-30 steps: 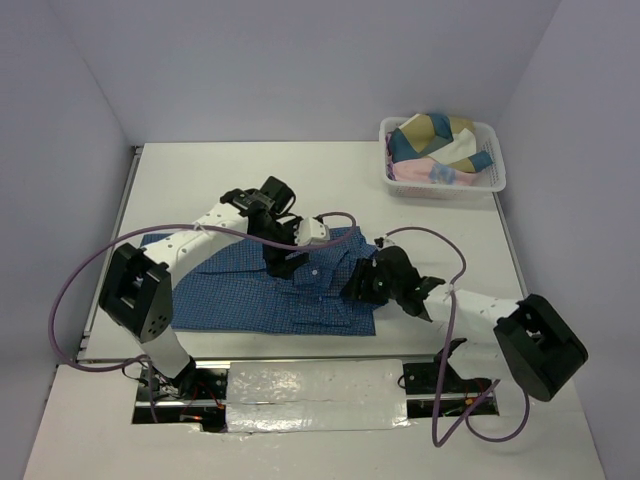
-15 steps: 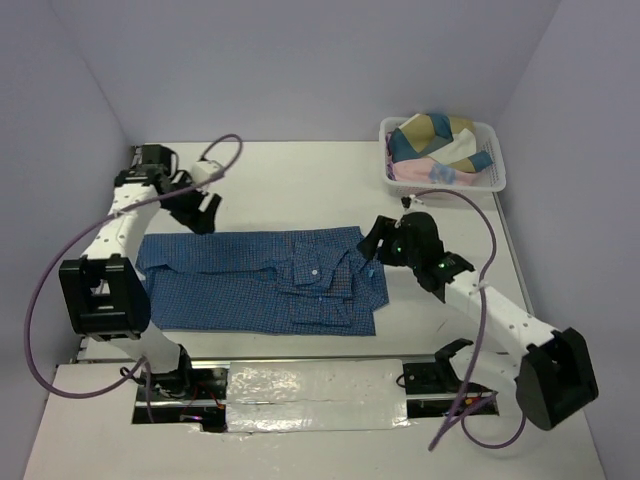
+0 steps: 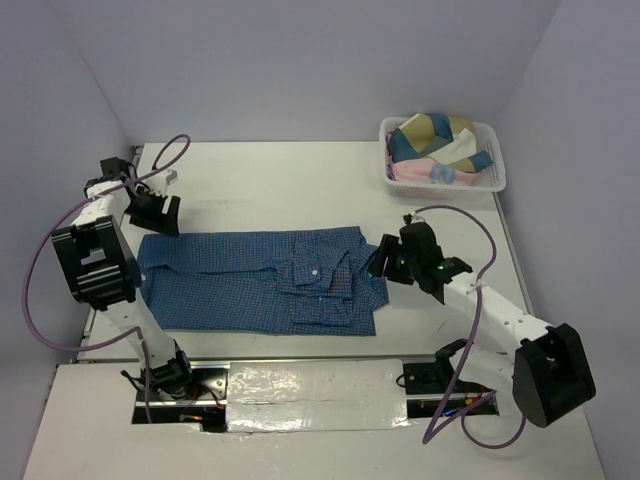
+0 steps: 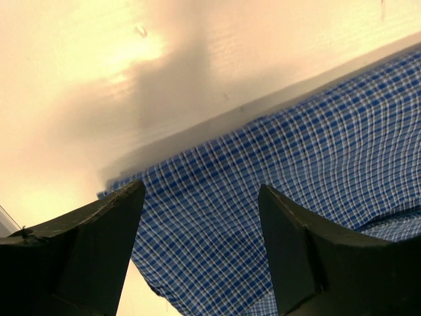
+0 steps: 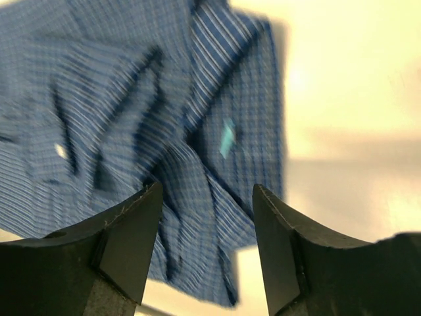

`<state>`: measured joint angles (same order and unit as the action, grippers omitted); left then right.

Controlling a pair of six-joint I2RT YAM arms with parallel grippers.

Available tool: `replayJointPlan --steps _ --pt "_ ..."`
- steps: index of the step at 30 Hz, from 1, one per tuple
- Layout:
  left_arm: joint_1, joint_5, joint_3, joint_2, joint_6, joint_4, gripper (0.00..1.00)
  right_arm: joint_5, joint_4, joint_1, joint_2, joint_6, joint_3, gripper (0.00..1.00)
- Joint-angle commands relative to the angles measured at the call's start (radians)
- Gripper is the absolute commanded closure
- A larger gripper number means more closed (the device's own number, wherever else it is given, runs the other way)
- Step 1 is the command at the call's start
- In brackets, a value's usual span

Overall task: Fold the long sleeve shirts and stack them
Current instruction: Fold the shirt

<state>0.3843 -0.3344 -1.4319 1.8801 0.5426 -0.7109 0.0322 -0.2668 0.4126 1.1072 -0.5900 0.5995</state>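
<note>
White plastic basket (image 3: 498,178) at the far right corner of the worktop (image 3: 290,185), holding a crumpled heap of cloths (image 3: 432,140) in blue, tan, pink and white; count not discernible. One blue checked long sleeve shirt (image 3: 240,285) lies flat mid-worktop, collar end rightward. A teal tag (image 5: 227,138) near the collar is too blurred to read. Both spread, pinching nothing: left tool (image 3: 158,213) over the shirt's far left corner, right tool (image 3: 380,258) over the collar end.

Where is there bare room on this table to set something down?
The widest bare patch of table runs along the far side, between the blue shirt and the back wall, from the left hand to the basket. A smaller patch lies in front of the basket, beside the right hand. Crowded: the middle, with shirt and arms.
</note>
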Motion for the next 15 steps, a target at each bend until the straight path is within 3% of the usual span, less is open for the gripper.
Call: replayJointPlan --steps 1,8,15 --pt "-0.005 -0.049 -0.064 0.023 -0.015 0.047 0.17 -0.021 -0.121 0.000 -0.072 -0.030 -0.029 0.37" --pt "-0.010 -0.040 -0.096 0.108 -0.041 0.050 0.18 0.034 -0.094 0.003 -0.133 -0.097 -0.150 0.40" --pt "0.030 0.102 0.045 -0.015 0.037 0.086 0.17 0.046 -0.092 0.107 0.002 -0.114 -0.132 0.42"
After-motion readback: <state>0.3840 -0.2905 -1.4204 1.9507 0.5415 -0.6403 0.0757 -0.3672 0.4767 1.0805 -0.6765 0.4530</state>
